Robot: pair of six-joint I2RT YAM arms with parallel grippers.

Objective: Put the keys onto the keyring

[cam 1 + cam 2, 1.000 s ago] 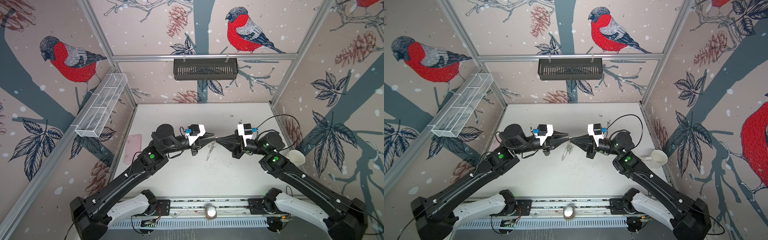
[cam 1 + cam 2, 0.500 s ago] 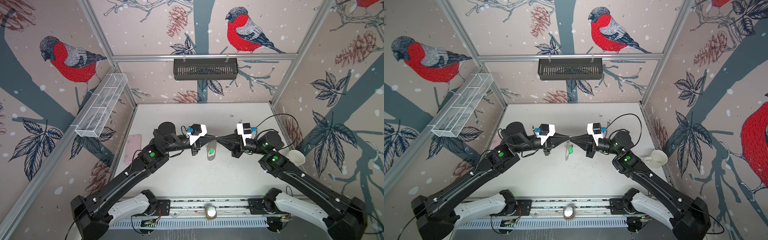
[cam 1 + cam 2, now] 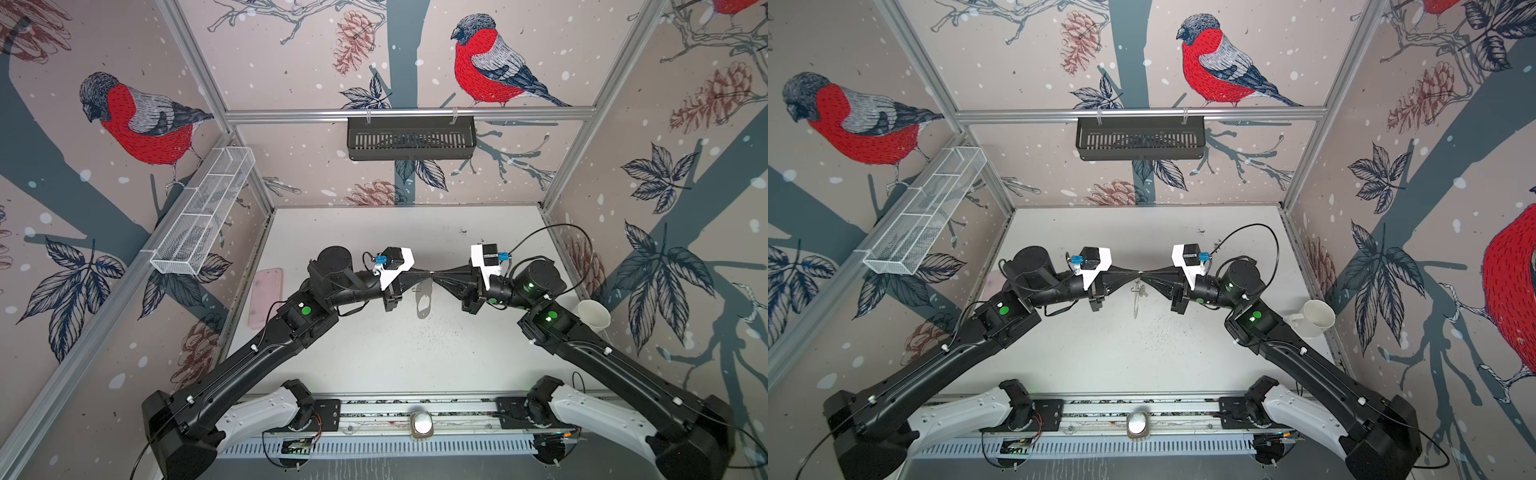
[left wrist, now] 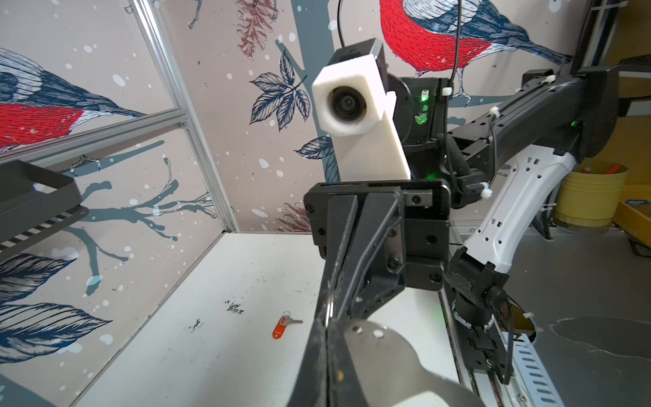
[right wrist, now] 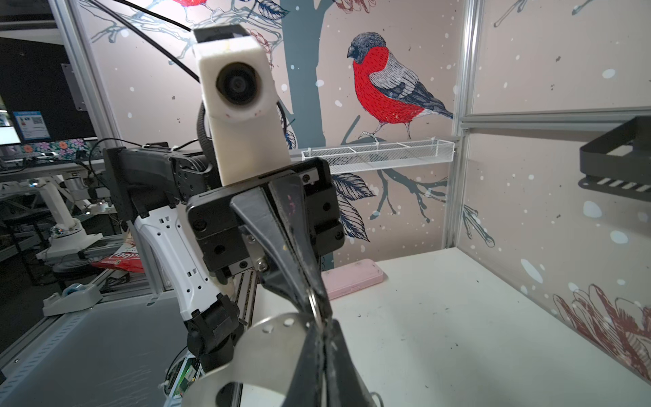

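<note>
Here the left fingers (image 4: 311,359) are pressed together on a small metal ring (image 5: 314,306) at the edge of the keyring (image 4: 384,356). The flat grey plate, with its row of small holes, hangs from that pinch, clear of the tabletop (image 4: 211,334). The right fingers (image 5: 308,366) meet them tip to tip at the same ring. Only a thin slit shows between the right fingers, and I cannot tell whether they grip the ring or merely touch it. In both top views the meeting point sits at the middle of the frame, and the keyring dangles just below it in the picture. A silver key with a red-orange tag (image 4: 280,327) lies flat on the tabletop, well apart from the keyring and from both sets of fingers. Further out, a pink case (image 3: 266,297) lies left of centre by the tabletop's left edge. A white mug (image 3: 594,316) stands right of centre at its right edge. Both arms reach in from the lower corners of the frame
</note>
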